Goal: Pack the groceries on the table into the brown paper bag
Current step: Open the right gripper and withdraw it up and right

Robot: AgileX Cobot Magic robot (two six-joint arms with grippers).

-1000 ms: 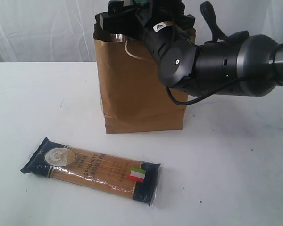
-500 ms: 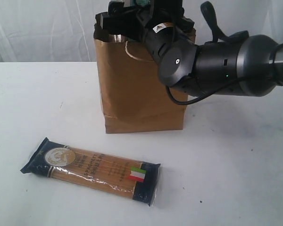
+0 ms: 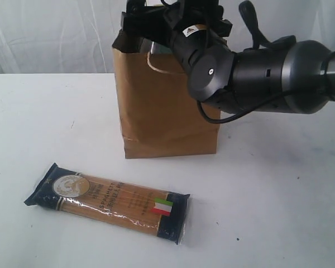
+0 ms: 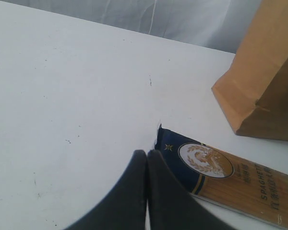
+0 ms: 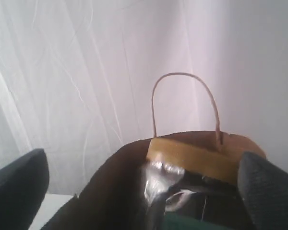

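Much of the brown paper bag's (image 3: 164, 106) mouth is hidden behind the right claw (image 5: 144, 184), which hangs over it with fingers wide apart and empty; inside, a dark jar with a gold-orange lid and something green show. The left claw (image 4: 146, 160), pressed together on nothing, is cut off at the frame edge beside the navy spaghetti packet (image 3: 109, 202), which lies flat on the white worktop (image 3: 279, 195) before the bag. Its label reads "SPAGHETTI" between a gold medallion (image 3: 71, 186) and a green-white-red flag (image 3: 163, 206); the smaller print is blurred.
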